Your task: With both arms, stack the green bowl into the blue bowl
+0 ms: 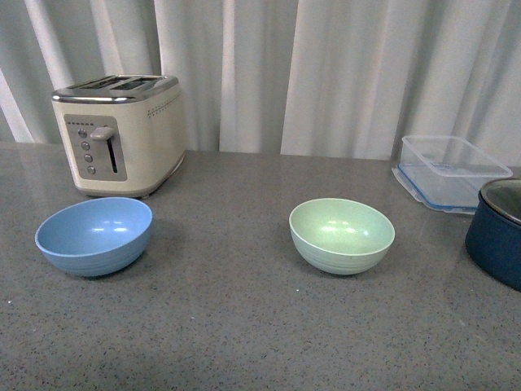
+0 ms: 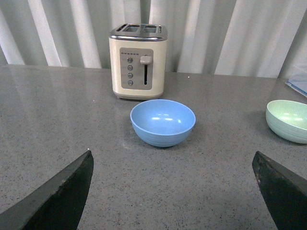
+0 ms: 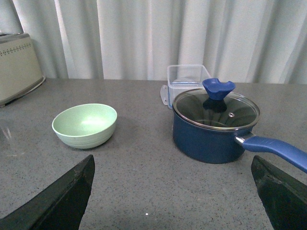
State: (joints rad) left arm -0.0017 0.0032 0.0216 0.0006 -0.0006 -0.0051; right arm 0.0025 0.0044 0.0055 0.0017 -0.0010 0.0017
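Note:
The green bowl [image 1: 342,235] stands upright and empty on the grey counter, right of centre; it also shows in the right wrist view [image 3: 85,125] and at the edge of the left wrist view [image 2: 288,120]. Left of it, apart, sits the empty blue bowl [image 1: 94,235], which the left wrist view [image 2: 162,122] has straight ahead. My left gripper [image 2: 172,191] is open, well short of the blue bowl, with bare counter between its fingers. My right gripper [image 3: 172,191] is open too, short of the green bowl. Neither arm shows in the front view.
A cream toaster [image 1: 122,133] stands behind the blue bowl. At the right are a clear plastic container [image 1: 452,171] and a dark navy pot [image 3: 216,124] with a glass lid and a long handle [image 3: 276,149]. White curtains hang behind the counter.

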